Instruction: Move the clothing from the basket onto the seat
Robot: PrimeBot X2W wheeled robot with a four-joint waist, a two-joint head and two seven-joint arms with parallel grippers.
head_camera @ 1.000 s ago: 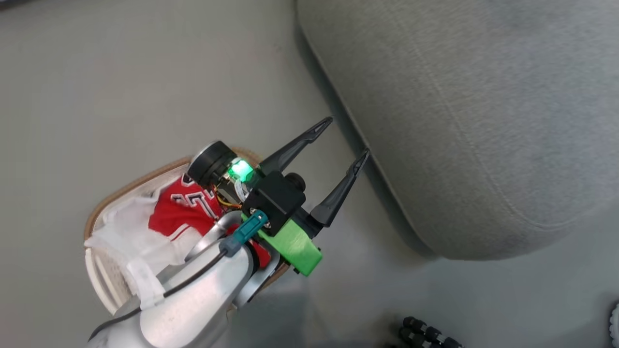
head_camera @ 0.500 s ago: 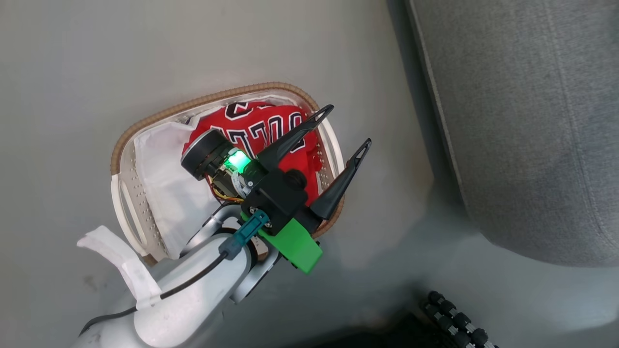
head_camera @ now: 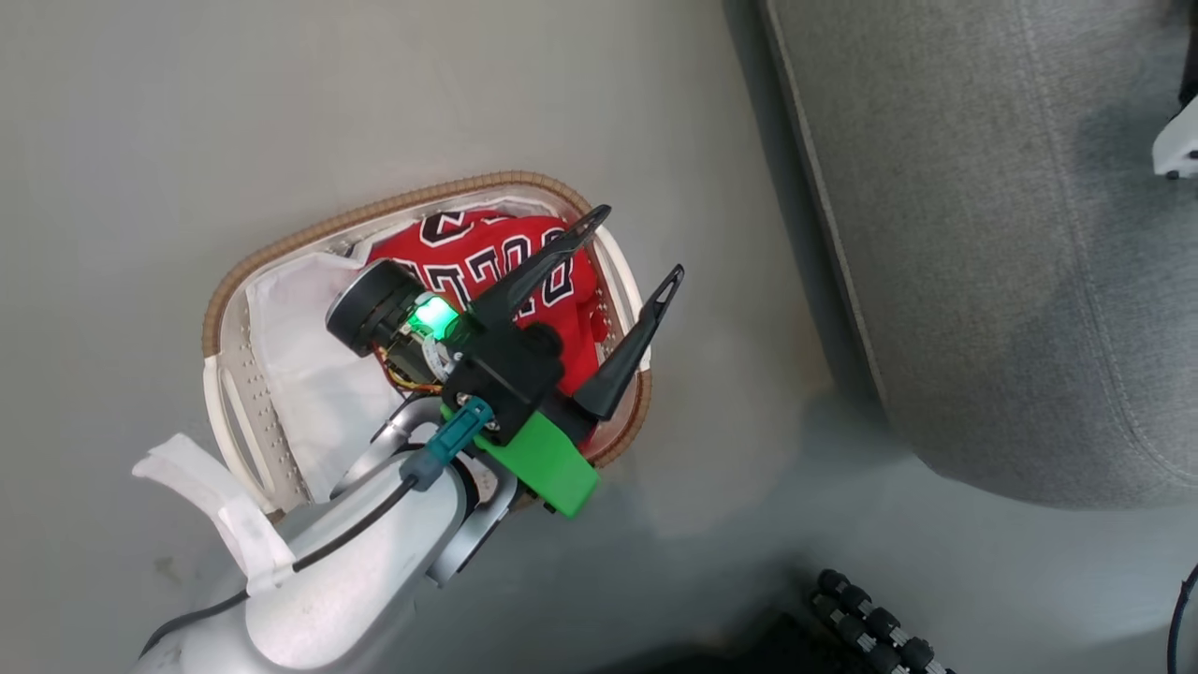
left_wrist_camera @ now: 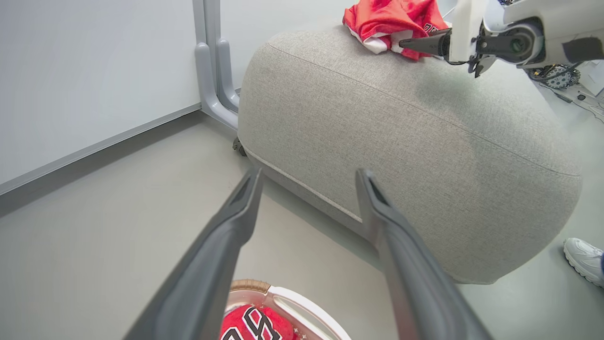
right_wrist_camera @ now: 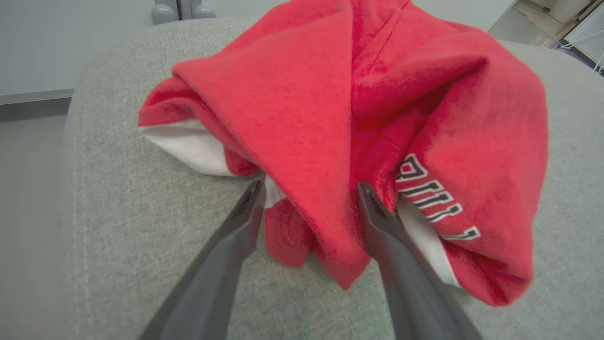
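jersey handling, judged: thin fabric, soft and limp, very light. it is expected to sag and trail from any single pinch, and a thin layer may slip out of smooth jaws. a raised fold near the block lettering is the best place to take hold, with several layers gathered. the edge against the white cloth is best avoided, or the cloth may be dragged up with it.

look: red jersey bunched, black-and-white block letters uppermost. a second red garment is heaped in loose folds, with white trim and small outlined lettering on one side.

places: the red jersey is packed into the end of the basket nearest the seat; the white cloth takes up the other end. the basket stands on the floor, near the seat's edge but apart from it. the second garment lies on the seat's top, towards its far edge in the left wrist view.

jaws: left gripper is held over the jersey end of the basket, jaws spread wide, nothing between them. right gripper is set low on the seat top, jaws apart, with a hanging fold of the red garment between them but not clamped.

a shoe is noted on the floor beyond the seat.
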